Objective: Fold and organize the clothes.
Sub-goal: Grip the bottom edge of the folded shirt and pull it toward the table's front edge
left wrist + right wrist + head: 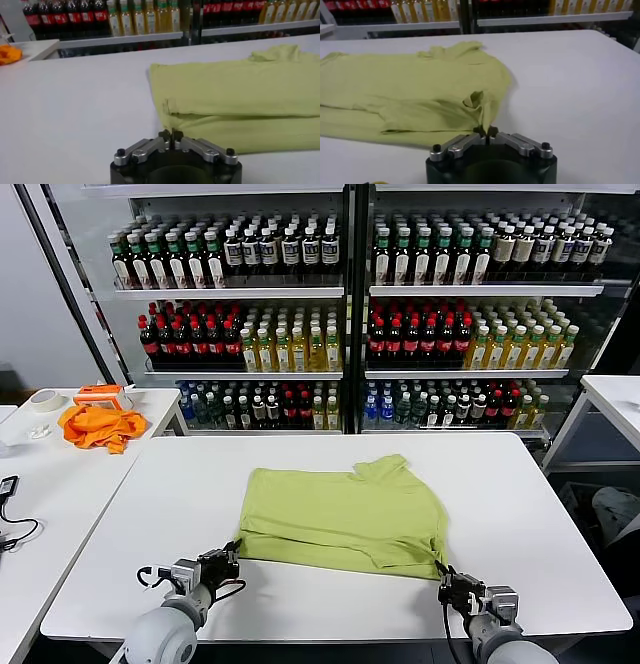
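The lime-green T-shirt (340,514) lies on the white table (180,484), folded into a wide band, with its collar part (385,467) at the far right. My left gripper (233,552) is shut on the shirt's near left corner, low at the table. In the left wrist view the gripper (171,134) pinches a thin bit of the shirt (240,95). My right gripper (441,574) is shut on the near right corner. In the right wrist view the gripper (485,131) holds a raised fold of the shirt (410,95).
A bright orange cloth (98,426), a tape roll (44,399) and an orange box (100,394) lie on the side table at left. Bottle-filled coolers (340,314) stand behind the table. Another white table (615,394) is at the right.
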`<state>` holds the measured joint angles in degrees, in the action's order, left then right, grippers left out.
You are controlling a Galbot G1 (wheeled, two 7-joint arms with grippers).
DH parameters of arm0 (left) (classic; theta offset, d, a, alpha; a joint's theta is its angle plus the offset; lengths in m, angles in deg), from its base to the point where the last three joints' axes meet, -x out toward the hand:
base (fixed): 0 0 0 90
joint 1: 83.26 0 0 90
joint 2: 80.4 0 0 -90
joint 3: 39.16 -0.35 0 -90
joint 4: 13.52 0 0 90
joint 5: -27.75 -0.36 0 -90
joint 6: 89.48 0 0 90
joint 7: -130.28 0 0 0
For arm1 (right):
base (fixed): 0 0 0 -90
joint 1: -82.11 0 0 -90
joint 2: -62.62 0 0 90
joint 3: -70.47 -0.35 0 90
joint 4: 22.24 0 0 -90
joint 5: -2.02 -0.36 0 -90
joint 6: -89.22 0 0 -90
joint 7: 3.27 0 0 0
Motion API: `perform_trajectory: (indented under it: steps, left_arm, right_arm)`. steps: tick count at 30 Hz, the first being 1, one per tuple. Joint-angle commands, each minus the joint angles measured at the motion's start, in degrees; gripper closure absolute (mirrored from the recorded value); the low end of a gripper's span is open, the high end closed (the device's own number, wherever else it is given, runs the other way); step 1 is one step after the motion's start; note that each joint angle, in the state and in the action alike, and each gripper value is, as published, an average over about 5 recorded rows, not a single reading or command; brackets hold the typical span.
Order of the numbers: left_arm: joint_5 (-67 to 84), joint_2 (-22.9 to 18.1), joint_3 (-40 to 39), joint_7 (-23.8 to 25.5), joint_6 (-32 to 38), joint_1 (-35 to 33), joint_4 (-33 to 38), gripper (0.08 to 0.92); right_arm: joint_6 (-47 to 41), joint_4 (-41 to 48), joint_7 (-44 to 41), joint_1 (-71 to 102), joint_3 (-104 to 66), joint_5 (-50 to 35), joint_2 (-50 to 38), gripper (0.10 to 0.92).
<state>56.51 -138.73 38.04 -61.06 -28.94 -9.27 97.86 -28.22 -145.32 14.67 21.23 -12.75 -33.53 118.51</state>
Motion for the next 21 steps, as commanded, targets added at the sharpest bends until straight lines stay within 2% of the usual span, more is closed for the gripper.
perform_trajectory:
  steps: [1, 5, 17, 21]
  left_arm:
    - [-0.57, 3.76, 5.58, -0.58, -0.67, -12.65, 11.21, 0.917]
    - [-0.59, 4.43, 7.84, -0.99, -0.67, -15.58, 13.08, 0.917]
    - [-3.05, 4.93, 8.21, -1.23, -2.93, -18.20, 14.93, 0.917]
    - [-3.05, 5.77, 9.41, -0.52, -3.14, -18.44, 15.43, 0.905]
  right_arm:
    - [0.46, -6.36, 0.01, 8.40, -0.78, 2.29, -1.55, 0.911]
    - [1.22, -6.78, -0.19, 10.71, -0.95, 3.44, -2.04, 0.911]
    - [1.50, -7.47, 0.72, 13.10, 0.05, 7.32, -0.93, 0.911]
    - [1.11, -8.55, 0.64, 13.37, -1.01, 7.18, -1.07, 0.860]
